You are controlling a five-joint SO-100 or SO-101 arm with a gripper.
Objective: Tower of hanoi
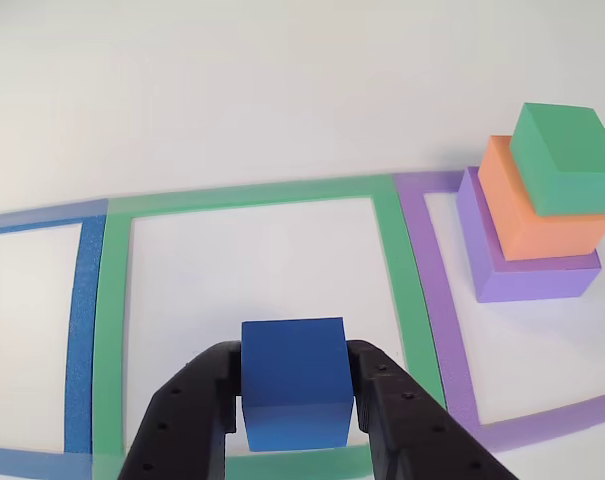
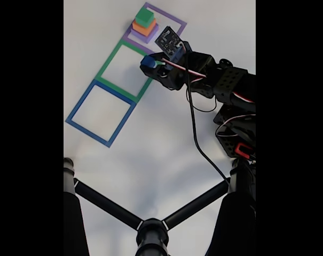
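Hand: the hand [image 1: 294, 415] sits at the bottom centre of the other view, its two black fingers [image 1: 187, 420] closed against the sides of the blue cube [image 1: 294, 380].
Blue cube: held over the near edge of the green frame [image 1: 252, 198]; whether it touches the tabletop [image 1: 282, 80] I cannot tell. In the fixed view it shows at the arm's tip, upper centre [image 2: 148, 62].
Frames: blue frame [image 1: 82, 300] at left, green in the middle, purple frame [image 1: 427, 270] at right.
Stack: upper right, inside the purple frame, purple block [image 1: 532, 280] lowest, orange block [image 1: 532, 225] on it, green block [image 1: 567, 160] on top.
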